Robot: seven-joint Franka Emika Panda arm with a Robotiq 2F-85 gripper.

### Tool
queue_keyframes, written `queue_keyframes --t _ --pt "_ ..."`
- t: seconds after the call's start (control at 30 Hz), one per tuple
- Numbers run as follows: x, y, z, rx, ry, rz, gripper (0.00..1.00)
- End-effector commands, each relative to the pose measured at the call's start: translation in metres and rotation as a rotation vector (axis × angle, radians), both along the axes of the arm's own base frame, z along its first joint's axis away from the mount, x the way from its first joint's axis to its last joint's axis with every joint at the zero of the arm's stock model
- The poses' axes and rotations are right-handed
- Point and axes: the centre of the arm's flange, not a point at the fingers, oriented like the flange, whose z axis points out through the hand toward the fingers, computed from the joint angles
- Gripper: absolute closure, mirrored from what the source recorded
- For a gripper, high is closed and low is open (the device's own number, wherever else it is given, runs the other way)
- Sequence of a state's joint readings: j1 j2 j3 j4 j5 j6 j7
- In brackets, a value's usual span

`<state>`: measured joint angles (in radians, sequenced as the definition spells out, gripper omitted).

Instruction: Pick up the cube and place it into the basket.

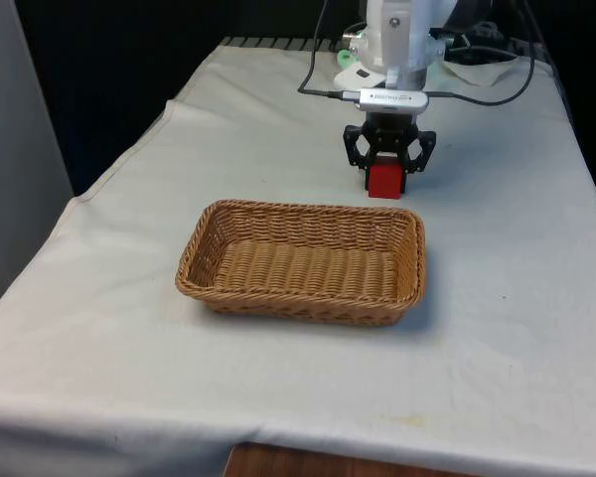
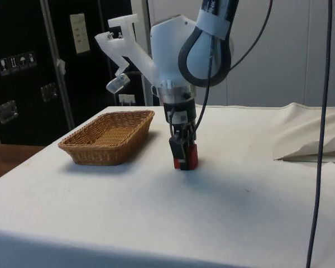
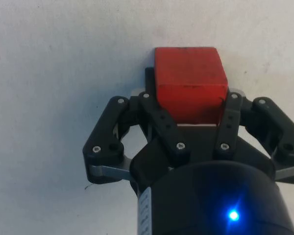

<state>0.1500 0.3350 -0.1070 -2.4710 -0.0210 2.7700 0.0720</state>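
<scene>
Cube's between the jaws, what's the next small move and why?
Probably a short straight lift. The gripper has its jaws closed on the red cube, which seems to sit on the white cloth or barely above it, beside the wicker basket. The basket's rim stands higher than the cube, so it likely needs height before any travel toward the basket.

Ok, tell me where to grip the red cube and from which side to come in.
Grip the red cube across two opposite flat side faces, coming straight down from above. It sits flat on the cloth with nothing beside it, and its parallel sides suit a two-finger pinch. The pincer is already over it, fingers on either side.
</scene>
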Motion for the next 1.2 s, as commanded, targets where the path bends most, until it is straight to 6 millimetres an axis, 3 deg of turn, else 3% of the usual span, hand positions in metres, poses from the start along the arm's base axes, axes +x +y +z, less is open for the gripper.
queue_keyframes --t 0.0,0.17,0.7,1.17 --pt "0.0 0.0 0.0 0.0 -0.001 0.0 1.0" --pt "0.0 0.0 0.0 0.0 -0.001 0.0 1.0" --pt "-0.006 0.001 0.031 0.01 -0.024 -0.002 1.0" --pt "0.002 0.0 0.076 0.015 -0.007 -0.013 1.0"
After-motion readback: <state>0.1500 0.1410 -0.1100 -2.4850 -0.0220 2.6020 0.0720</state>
